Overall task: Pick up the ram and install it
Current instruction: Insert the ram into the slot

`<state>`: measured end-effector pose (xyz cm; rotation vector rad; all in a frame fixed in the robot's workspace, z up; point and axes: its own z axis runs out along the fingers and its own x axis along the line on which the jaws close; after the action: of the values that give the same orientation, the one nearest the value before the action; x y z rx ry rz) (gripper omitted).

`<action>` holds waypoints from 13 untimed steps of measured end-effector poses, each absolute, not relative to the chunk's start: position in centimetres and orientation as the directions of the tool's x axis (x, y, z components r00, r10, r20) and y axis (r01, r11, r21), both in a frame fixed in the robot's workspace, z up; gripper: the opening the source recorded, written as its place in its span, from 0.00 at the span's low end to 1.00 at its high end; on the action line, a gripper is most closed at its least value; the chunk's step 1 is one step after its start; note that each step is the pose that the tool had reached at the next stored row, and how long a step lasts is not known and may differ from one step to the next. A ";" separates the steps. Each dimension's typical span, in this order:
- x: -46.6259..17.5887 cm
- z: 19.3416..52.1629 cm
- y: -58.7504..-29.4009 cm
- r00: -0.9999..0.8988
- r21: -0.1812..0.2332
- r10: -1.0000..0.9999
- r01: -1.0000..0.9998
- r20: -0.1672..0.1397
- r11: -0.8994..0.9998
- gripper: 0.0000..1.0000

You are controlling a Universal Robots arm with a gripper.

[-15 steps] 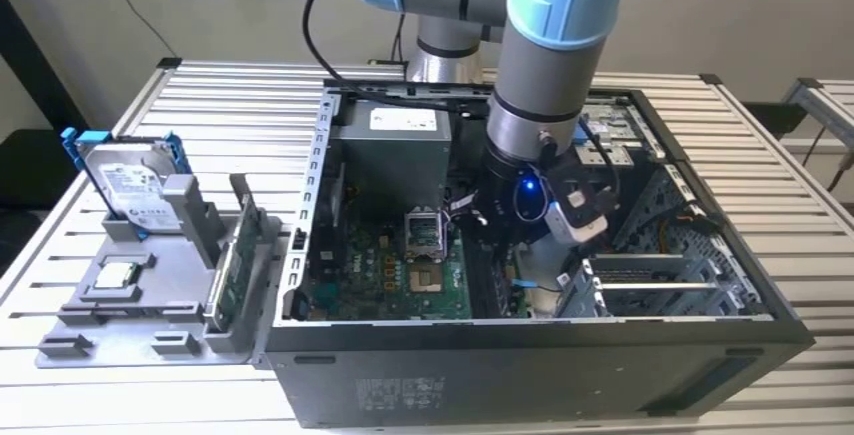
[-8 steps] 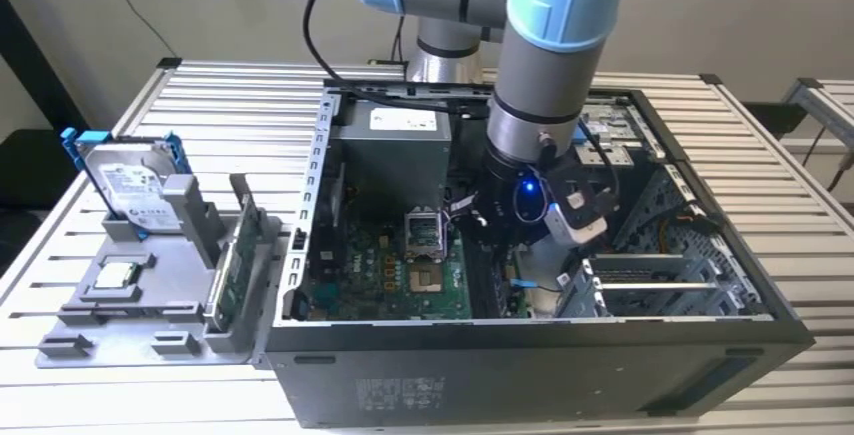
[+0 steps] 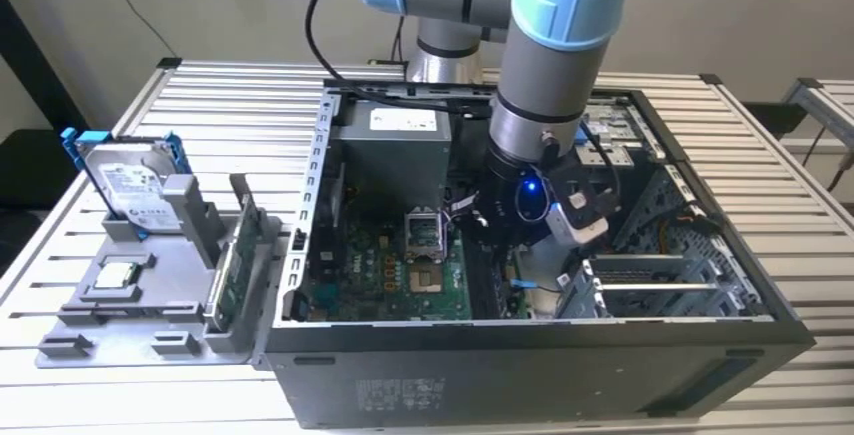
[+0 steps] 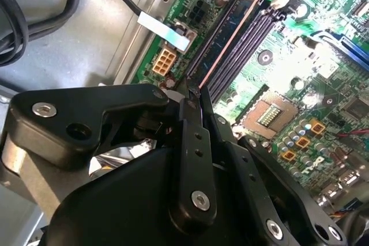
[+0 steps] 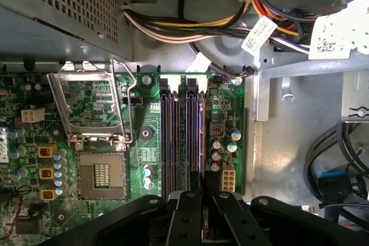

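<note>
We found the ram (image 4: 228,38) already standing edge-on in a memory slot on the motherboard (image 5: 147,136) inside the case (image 3: 534,355). Whether it was fully seated we could not tell; release remained. The gripper (image 4: 192,93) had its fingers drawn together, clamped on the ram around its middle, down among the slots.

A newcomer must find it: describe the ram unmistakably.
Inside the open computer case, find the green motherboard. Beside its processor socket lies a bank of long dark memory slots. The ram is the thin stick standing on edge in the slot nearest the board's edge; the other slots are empty.
</note>
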<state>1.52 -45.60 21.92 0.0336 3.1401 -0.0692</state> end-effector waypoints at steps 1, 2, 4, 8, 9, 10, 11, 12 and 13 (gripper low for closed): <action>1.5 21.9 -45.6 -1.000 -0.045 0.022 0.022 0.000 0.999 0.14; 1.5 21.9 -45.6 -1.000 -0.045 0.023 0.023 0.001 0.999 0.14; 1.5 21.9 -45.6 -1.000 -0.046 0.023 0.023 0.001 0.999 0.14; 1.5 22.4 -45.6 -1.000 -0.046 0.023 0.023 0.001 0.999 0.14; 1.6 22.5 -45.5 -1.000 -0.046 0.023 0.023 0.001 0.999 0.14; 1.6 22.6 -45.5 -1.000 -0.047 0.023 0.023 0.001 0.999 0.14; 1.5 22.7 -45.5 -1.000 -0.049 0.023 0.023 0.001 0.999 0.14; 1.6 22.7 -45.5 -1.000 -0.053 0.023 0.023 0.001 0.998 0.14; 1.5 22.7 -45.5 -1.000 -0.057 0.023 0.023 0.000 0.998 0.14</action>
<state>1.55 -45.52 22.73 0.0359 3.1412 -0.0901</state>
